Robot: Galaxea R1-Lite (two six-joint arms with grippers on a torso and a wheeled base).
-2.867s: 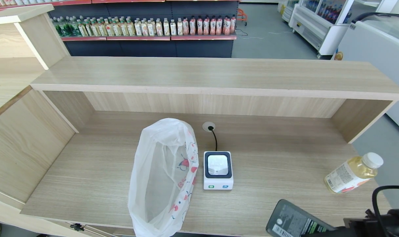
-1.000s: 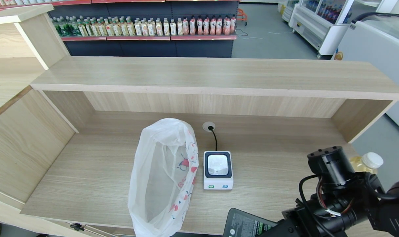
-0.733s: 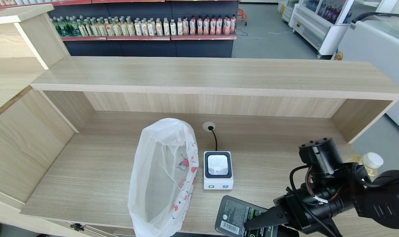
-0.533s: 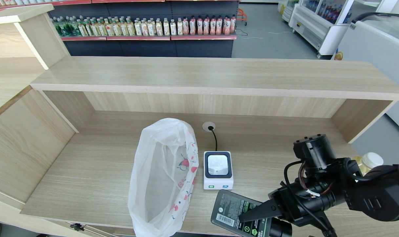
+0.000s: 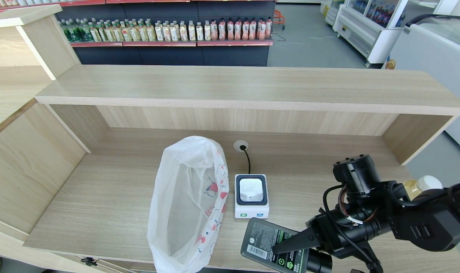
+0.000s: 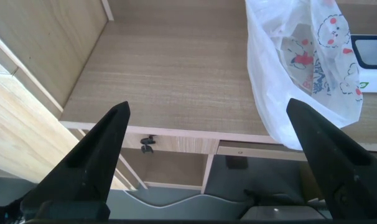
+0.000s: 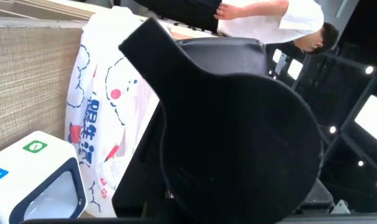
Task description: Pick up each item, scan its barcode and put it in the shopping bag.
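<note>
My right gripper (image 5: pixel 281 251) is shut on a flat dark pack (image 5: pixel 266 242) with a white barcode label. It holds the pack above the counter's front edge, just right of and nearer than the white barcode scanner (image 5: pixel 251 196). The white shopping bag (image 5: pixel 188 204) with red prints lies open-mouthed left of the scanner. In the right wrist view the pack (image 7: pixel 238 53) sits behind a black finger, with the bag (image 7: pixel 101 81) and scanner (image 7: pixel 39 180) beyond. A yellow drink bottle (image 5: pixel 423 184) lies at the right, mostly behind my right arm. My left gripper (image 6: pixel 207 109) hangs open above and out past the front edge, near the bag (image 6: pixel 300 62).
The wooden counter (image 5: pixel 112 197) has side walls left and right and a raised shelf (image 5: pixel 245 85) at the back. The scanner's black cable (image 5: pixel 248 161) runs to a hole behind it. Bare counter lies left of the bag and between scanner and right wall.
My right arm has carried the dark pack leftward along the front edge, from the right corner to just beside the scanner. The arm now covers most of the bottle.
</note>
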